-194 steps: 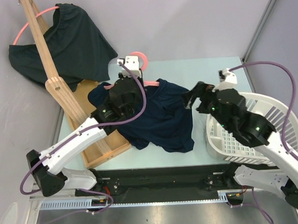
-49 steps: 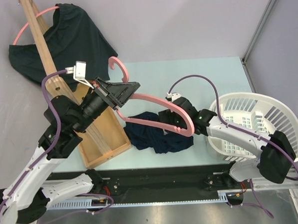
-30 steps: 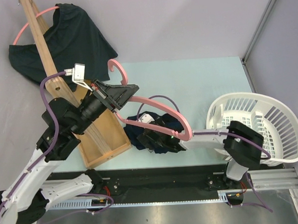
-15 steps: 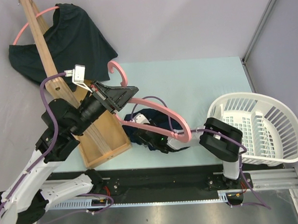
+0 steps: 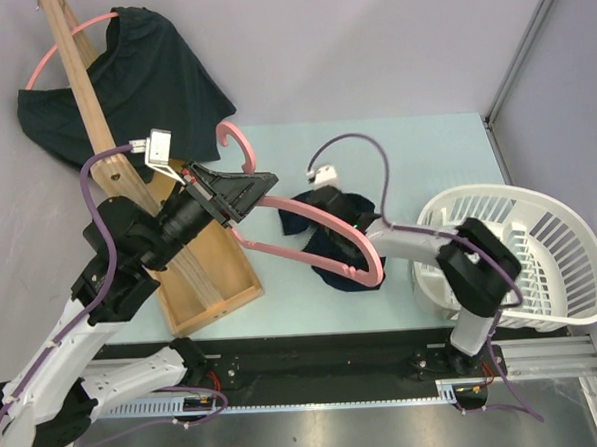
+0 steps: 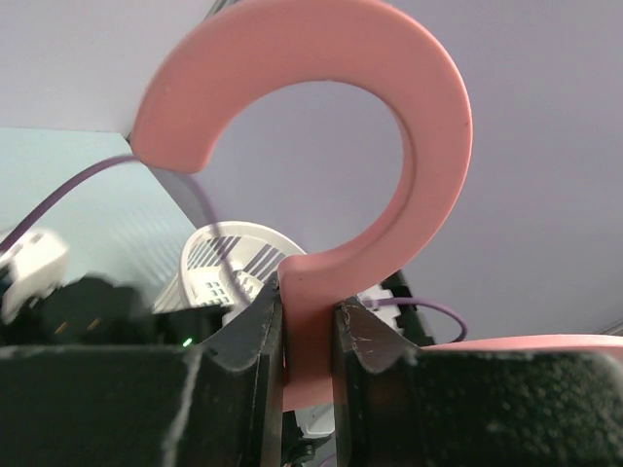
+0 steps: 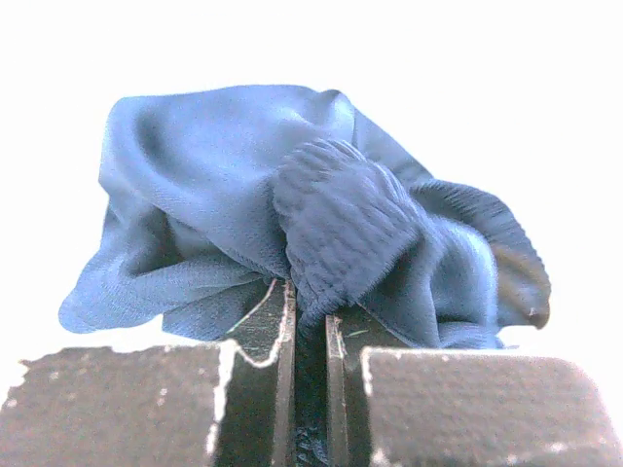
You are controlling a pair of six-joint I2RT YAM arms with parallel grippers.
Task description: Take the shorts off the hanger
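Pale desk (image 5: pixel 425 147) below; left of the white basket (image 5: pixel 507 189), right fingers (image 7: pixel 288 321) pinch the navy shorts (image 7: pixel 321 214), left fingers (image 6: pixel 271 319) clamp the pink hanger (image 6: pixel 428 126).

No text, label, brand, number or sign can be read anywhere.

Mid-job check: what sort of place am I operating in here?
Probably a lab test cell staged for laundry work: plain grey walls, a small table, a white laundry basket and a wooden rack.

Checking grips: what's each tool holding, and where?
Left tool: pink hanger, at the hook's neck. Right tool: navy shorts, at the ribbed band.
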